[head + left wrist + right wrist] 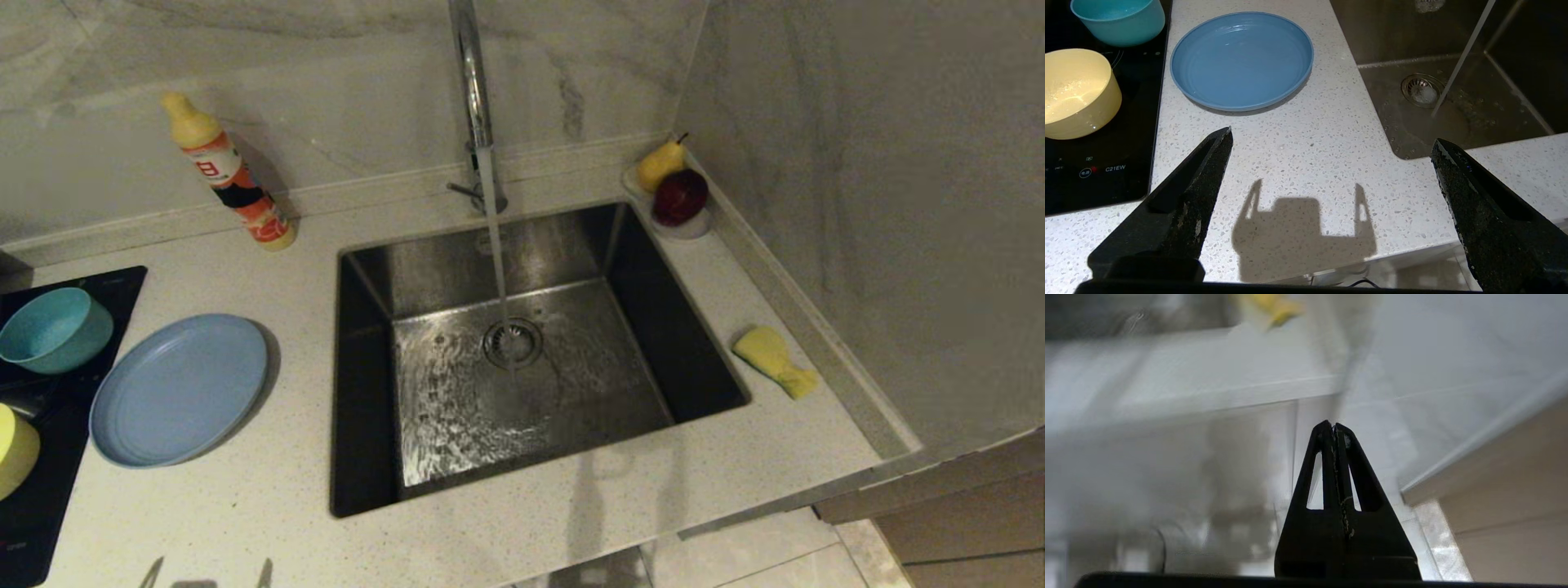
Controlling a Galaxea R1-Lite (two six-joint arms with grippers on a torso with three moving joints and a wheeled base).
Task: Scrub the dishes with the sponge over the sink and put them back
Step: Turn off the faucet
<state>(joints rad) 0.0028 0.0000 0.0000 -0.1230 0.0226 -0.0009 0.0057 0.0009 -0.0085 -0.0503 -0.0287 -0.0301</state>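
The sponge [774, 360] lies on the countertop [522, 531] to the right of the sink [531, 359], between the basin's edge and the wall, yellow side up, nobody holding it. Water runs from the chrome faucet [473, 90] straight down onto the drain strainer [513, 343], and the basin floor is wet and rippled. Over on the left of the sink, the periwinkle plate [178, 390] sits flat on the counter. Just beyond it the teal bowl [54, 329] and the yellow bowl [16, 449] stand upright on the black cooktop [41, 490]. The left gripper [1331, 149] hangs above the counter's front edge, fingers spread wide apart with nothing between them, its shadow thrown on the stone below. The right gripper [1334, 426] is down off the front of the counter, fingers pressed together and empty. At the back, an orange-labelled bottle [229, 171] leans against the wall, and a pear [660, 163] and a dark red apple [679, 196] share a small dish [690, 229] in the corner.
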